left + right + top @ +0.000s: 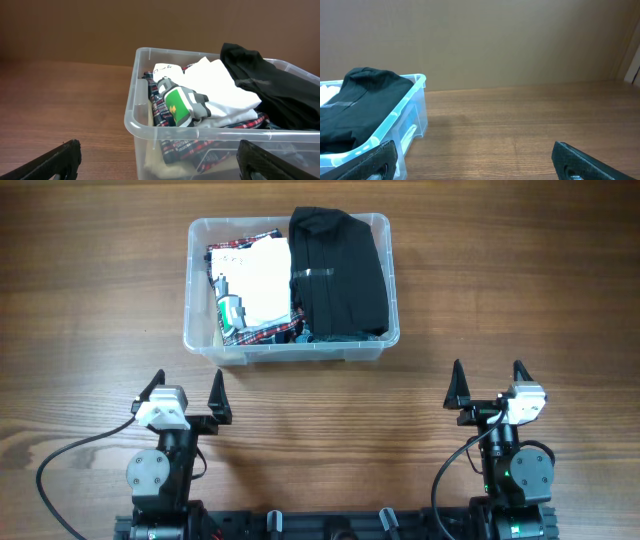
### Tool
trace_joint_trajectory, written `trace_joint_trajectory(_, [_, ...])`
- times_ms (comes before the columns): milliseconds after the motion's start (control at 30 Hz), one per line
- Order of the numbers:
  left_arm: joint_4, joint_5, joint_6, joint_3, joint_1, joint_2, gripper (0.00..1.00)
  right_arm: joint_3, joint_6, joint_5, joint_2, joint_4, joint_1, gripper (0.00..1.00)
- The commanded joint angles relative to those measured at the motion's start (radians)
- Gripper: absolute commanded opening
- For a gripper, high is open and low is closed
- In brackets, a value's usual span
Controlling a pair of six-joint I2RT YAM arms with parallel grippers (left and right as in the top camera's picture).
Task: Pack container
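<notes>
The clear plastic container (203,338) stands at the table's far middle, filled with folded clothes. A black garment (338,272) fills its right half. A white garment (262,278) lies on plaid cloth (262,335) in its left half, with a grey and green rolled item (231,311) beside it. My left gripper (187,391) rests open near the front left, nothing between its fingers. The left wrist view looks into the container (134,125) from its near corner. My right gripper (488,383) stands open at the front right, holding nothing; the container (417,107) lies to its left.
Bare wooden table (90,310) surrounds the container on all sides. Both arm bases and their cables (70,455) sit along the front edge. A plain brown wall (495,40) rises behind the table.
</notes>
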Motion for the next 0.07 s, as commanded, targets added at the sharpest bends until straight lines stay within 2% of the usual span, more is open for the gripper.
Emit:
trace_joint_trajectory(0, [0.003,0.008,0.016,-0.008,-0.003,-0.011,1.00,-0.003,-0.010,-0.012,-0.003,0.002,-0.005,1.00])
trace_joint_trajectory(33, [0.003,0.008,0.016,-0.008,-0.003,-0.011,1.00,-0.003,-0.010,-0.012,-0.003,0.002,-0.005,1.00])
